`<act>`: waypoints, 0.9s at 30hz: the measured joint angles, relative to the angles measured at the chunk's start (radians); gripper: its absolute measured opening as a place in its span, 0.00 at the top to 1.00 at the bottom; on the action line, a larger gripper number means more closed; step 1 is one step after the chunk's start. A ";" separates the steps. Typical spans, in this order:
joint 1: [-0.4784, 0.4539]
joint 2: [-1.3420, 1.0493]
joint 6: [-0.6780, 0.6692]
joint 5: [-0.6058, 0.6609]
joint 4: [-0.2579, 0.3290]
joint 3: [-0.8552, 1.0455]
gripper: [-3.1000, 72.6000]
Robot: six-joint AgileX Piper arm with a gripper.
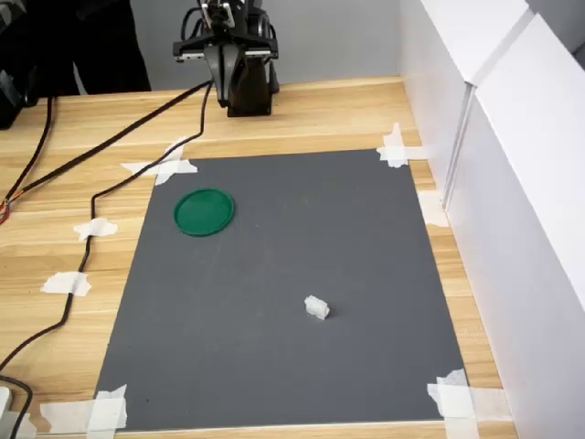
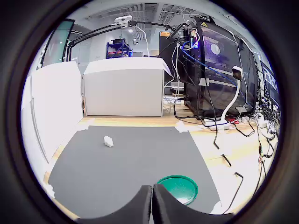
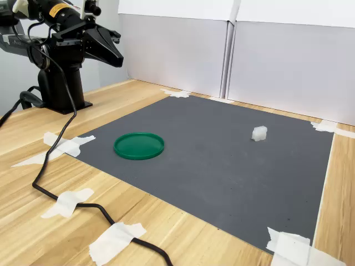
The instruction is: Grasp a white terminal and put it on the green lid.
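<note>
while the gripper (image 2: pixel 152 198) is hovering with jaws closed and empty, the white terminal (image 1: pixel 316 308) is lying at four o'clock from the green lid (image 1: pixel 204 211) in the first exterior view.

one white terminal (image 1: pixel 316 308), one green lid (image 1: pixel 204 212), one grey mat (image 1: pixel 366 238)

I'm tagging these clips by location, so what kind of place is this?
Most likely a robotics lab bench: a wooden table with a taped-down grey mat, white partition boards, and, in the wrist view, an equipment rack trailing cables.
</note>
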 joint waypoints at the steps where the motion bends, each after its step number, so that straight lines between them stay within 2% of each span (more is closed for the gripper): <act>1: 0.000 0.000 0.000 0.000 0.000 0.000 0.98; 27: 0.000 0.000 0.000 0.000 0.000 0.000 0.98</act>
